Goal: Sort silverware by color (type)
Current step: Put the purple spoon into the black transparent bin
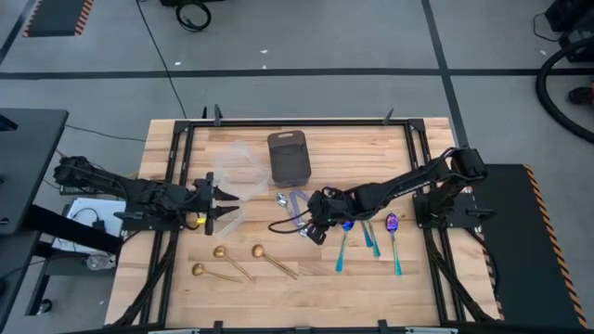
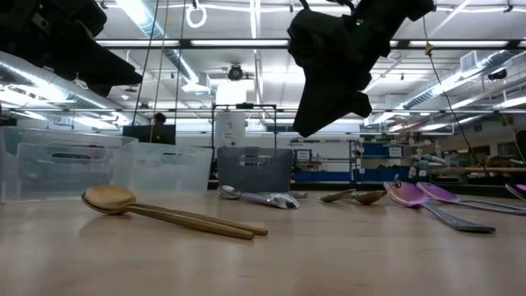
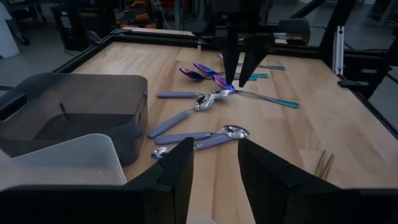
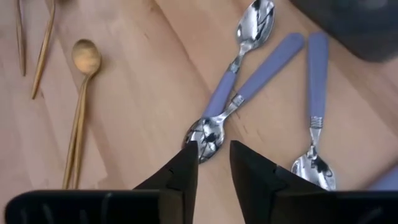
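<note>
Silver spoons with lavender handles [image 4: 239,96] lie crossed on the wooden table near its middle [image 1: 290,209]. Gold spoons [image 1: 246,264] lie toward the near edge, and iridescent purple-bowled spoons with teal handles [image 1: 371,237] lie to the right. My right gripper [image 4: 212,149] hangs open above the table, pointing steeply down, right over one silver spoon's bowl [image 4: 205,132]. The low view shows it [image 2: 316,123] well clear of the tabletop. My left gripper [image 3: 214,146] waits open and nearly level at the table's left [image 1: 218,199], empty, beside the clear tubs.
A dark grey tray [image 1: 288,156] stands at the far middle, with clear plastic tubs [image 1: 237,167] to its left, close to my left gripper. Black frame rails [image 1: 172,186] run along the table's sides. Bare wood shows at the near middle between the gold and teal spoons.
</note>
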